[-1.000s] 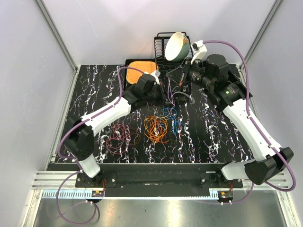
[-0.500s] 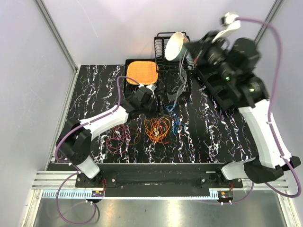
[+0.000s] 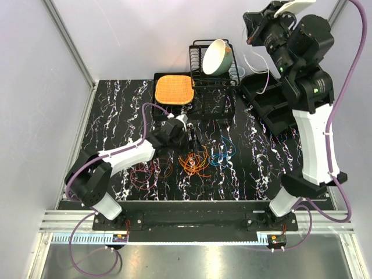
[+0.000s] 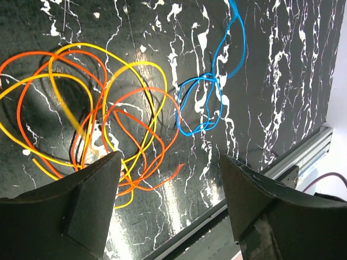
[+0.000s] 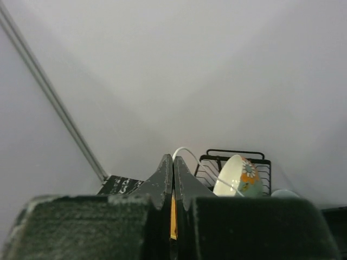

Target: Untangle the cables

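Observation:
The cables lie on the black marbled table (image 3: 116, 110): a maroon loop bundle (image 3: 145, 171), an orange and yellow tangle (image 3: 195, 161) and a blue cable (image 3: 224, 152). My left gripper (image 3: 190, 139) hovers open just behind the orange tangle, holding nothing. In the left wrist view its gripper (image 4: 171, 158) stands wide, with the orange and yellow tangle (image 4: 92, 108) and the blue cable (image 4: 209, 97) beyond the tips. My right gripper (image 3: 251, 28) is raised high at the back right, shut on a thin white cable (image 3: 257, 64) that hangs below it. In the right wrist view this gripper (image 5: 173, 158) pinches the white cable (image 5: 190, 151).
A black wire dish rack (image 3: 200, 72) with a tilted bowl (image 3: 216, 57) stands at the back; an orange pad (image 3: 174, 88) lies to its left. A black tray (image 3: 273, 110) sits at the right. The table's front edge (image 4: 295, 162) runs well clear of the left fingers.
My left gripper has opened and drawn back toward the near left. The right arm has swung from the table's middle up to the back right, lifting the white cable.

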{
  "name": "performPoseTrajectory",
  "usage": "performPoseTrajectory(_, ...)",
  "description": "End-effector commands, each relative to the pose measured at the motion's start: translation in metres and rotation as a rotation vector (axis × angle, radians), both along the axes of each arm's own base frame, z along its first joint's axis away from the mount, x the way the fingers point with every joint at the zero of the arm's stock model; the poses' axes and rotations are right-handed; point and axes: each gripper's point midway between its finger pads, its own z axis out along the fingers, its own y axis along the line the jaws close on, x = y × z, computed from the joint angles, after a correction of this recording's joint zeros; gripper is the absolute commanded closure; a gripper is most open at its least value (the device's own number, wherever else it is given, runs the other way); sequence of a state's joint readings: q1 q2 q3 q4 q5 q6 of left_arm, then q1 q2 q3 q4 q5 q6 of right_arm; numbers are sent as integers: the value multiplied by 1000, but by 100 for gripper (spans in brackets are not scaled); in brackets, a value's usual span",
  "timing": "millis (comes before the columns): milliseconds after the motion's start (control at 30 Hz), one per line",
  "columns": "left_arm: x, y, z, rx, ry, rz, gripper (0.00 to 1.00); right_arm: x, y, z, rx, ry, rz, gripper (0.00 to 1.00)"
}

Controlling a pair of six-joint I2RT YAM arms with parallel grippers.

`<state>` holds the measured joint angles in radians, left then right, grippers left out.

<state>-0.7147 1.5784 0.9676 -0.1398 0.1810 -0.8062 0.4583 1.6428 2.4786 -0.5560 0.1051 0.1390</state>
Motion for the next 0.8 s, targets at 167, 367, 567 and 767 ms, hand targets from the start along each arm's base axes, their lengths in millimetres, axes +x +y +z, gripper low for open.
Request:
performPoseTrajectory(167,0,24,47,41,-167,11,25,27,-52,0,-39,1,-219,100)
performPoseTrajectory(367,-14,90,86,231,-278,92,3,69,-87,-30,-36,79,-302,100)
performPoseTrajectory(567,-32,163,103,424,-330,231,1,110,-113,-55,-29,130,-333,100)
performPoseTrajectory(767,-37,216,124,517,-400,434,1,147,-145,-80,-28,170,-373,100)
